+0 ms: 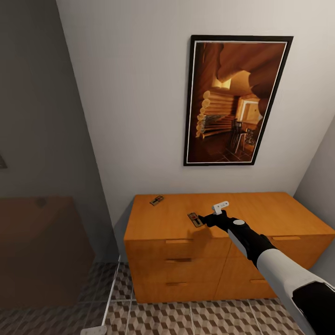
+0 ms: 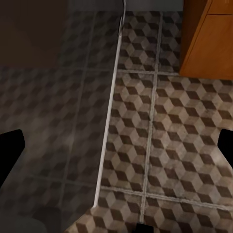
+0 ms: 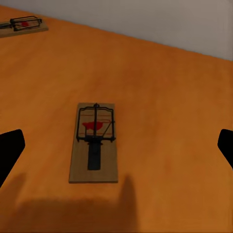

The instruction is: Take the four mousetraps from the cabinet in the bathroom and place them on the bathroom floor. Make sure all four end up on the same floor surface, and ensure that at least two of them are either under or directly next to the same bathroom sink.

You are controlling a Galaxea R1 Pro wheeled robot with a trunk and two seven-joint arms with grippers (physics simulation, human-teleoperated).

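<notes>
Right claw: over the cabinet top, fingers spread wide, nothing between them; in the right wrist view its dark fingertips sit at both edges, well apart.
Near mousetrap: flat on the cabinet top, directly ahead of the right claw and between its open fingers, not touched; red spot and dark wire at the far end of the board. In the head view it lies just beside the claw tip.
Far mousetrap: on the same top, toward the back left corner, well apart from the first; also seen at.
Cabinet: orange-brown, drawer fronts with slim bar handles, standing against the wall.
Picture: dark-framed, hanging on the wall above the cabinet.
Left claw: hangs over the bathroom floor, fingers far apart, holding nothing.
Floor: cube-pattern tiles, pale grout; the cabinet corner stands on it.
</notes>
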